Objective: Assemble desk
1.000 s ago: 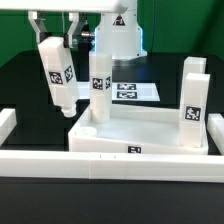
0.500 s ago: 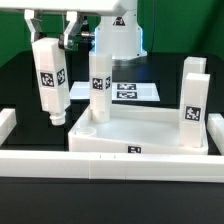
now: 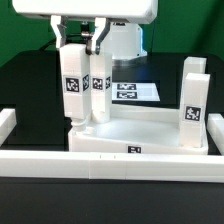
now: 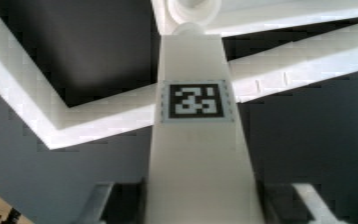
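My fingers [image 3: 66,40] are closed around the upper end of a white square-bar leg [image 3: 73,92], holding it nearly upright with its black-and-white tag facing the exterior camera. My gripper [image 3: 78,42] sits high in that view, under the arm's white body. In the last second the leg has changed a lot: it hung tilted and well off toward the exterior view's left, and now it stands straighter, carried across until it is just beside a second leg [image 3: 98,85] already standing in the desk top [image 3: 150,128]. Its lower end hangs close above the near corner of the tray. In the wrist view the held leg [image 4: 197,120] runs away from me toward a round socket [image 4: 190,12]. I judge the carry nearly done and the lowering into that socket next. Two more legs stand at the right corners, one near and one far.
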You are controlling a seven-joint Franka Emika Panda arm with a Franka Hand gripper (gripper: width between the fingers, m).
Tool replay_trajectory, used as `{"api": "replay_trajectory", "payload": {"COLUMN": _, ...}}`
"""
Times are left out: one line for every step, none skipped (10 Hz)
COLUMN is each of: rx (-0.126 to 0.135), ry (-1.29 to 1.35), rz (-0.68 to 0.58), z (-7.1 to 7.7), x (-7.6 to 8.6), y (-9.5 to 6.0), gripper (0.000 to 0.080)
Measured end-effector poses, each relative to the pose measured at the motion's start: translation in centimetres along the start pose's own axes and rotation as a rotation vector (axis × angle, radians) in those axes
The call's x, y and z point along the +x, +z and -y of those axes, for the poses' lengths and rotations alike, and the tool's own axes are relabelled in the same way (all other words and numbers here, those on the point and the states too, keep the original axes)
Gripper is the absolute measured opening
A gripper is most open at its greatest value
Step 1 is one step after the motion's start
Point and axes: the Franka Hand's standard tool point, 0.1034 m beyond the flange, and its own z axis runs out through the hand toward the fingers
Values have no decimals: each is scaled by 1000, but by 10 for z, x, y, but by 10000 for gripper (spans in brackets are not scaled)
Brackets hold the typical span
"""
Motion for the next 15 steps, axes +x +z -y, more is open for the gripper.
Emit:
{"api": "replay_trajectory", "payload": {"rx": 0, "ry": 0, "rz": 0, "z": 0, "x": 0, "y": 0, "gripper": 290}}
{"api": "replay_trajectory", "payload": {"rx": 0, "ry": -1, "rz": 0, "z": 1, "x": -2, "y": 0, "gripper": 290}}
{"api": "replay_trajectory", "payload": {"rx": 2, "ry": -12, "rz": 2, "z": 7, "x": -8, "y": 2, "gripper": 290}}
{"api": "replay_trajectory", "payload": {"rx": 2, "ry": -23, "rz": 5, "z": 10, "x": -12, "y": 3, "gripper": 290}}
{"api": "replay_trajectory", "payload": {"rx": 0, "ry": -23, "rz": 9, "z": 9, "x": -15, "y": 4, "gripper": 290}}
{"api": "replay_trajectory", "payload": {"rx": -2, "ry": -23, "rz": 13, "z": 7, "x": -17, "y": 5, "gripper": 290}}
{"api": "replay_trajectory", "payload": {"rx": -3, "ry": -23, "rz": 15, "z": 7, "x": -18, "y": 6, "gripper": 290}}
{"api": "replay_trajectory", "payload": {"rx": -3, "ry": -23, "rz": 15, "z": 7, "x": -18, "y": 6, "gripper": 290}}
{"api": "replay_trajectory", "payload": {"rx": -3, "ry": -24, "rz": 16, "z": 7, "x": -18, "y": 6, "gripper": 290}}
{"api": "replay_trajectory", "payload": {"rx": -4, "ry": -25, "rz": 18, "z": 7, "x": -19, "y": 7, "gripper": 290}}
{"api": "replay_trajectory", "payload": {"rx": -7, "ry": -26, "rz": 21, "z": 7, "x": -21, "y": 9, "gripper": 290}}
{"api": "replay_trajectory", "payload": {"rx": -10, "ry": -27, "rz": 21, "z": 6, "x": -21, "y": 11, "gripper": 290}}
{"api": "replay_trajectory", "payload": {"rx": -14, "ry": -29, "rz": 26, "z": 5, "x": -24, "y": 14, "gripper": 290}}
{"api": "replay_trajectory", "payload": {"rx": -17, "ry": -32, "rz": 25, "z": 5, "x": -25, "y": 16, "gripper": 290}}
{"api": "replay_trajectory", "payload": {"rx": -18, "ry": -34, "rz": 23, "z": 6, "x": -25, "y": 17, "gripper": 290}}
